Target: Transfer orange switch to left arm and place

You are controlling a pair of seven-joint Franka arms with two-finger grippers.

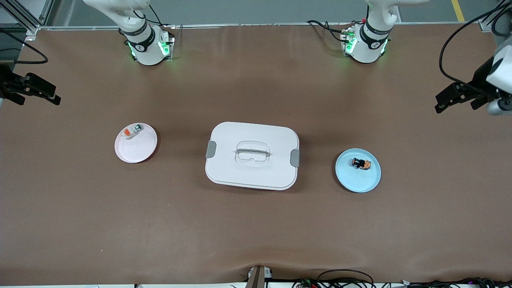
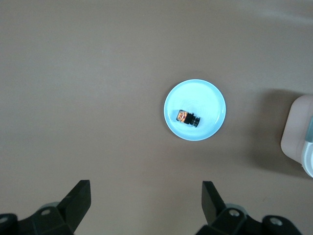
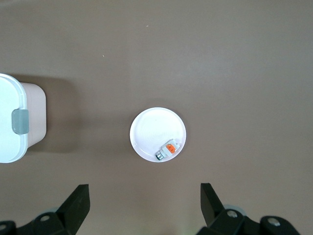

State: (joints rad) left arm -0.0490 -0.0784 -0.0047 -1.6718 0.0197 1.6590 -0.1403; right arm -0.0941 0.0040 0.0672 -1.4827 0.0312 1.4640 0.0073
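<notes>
Front view: orange switch on blue plate, box shut.

Right arm waiting, left arm moving, both raised over table ends; left gripper & right gripper fingers spread wide.

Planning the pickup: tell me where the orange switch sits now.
The orange switch lies on the blue plate toward the left arm's end of the table, beside the box.
</notes>
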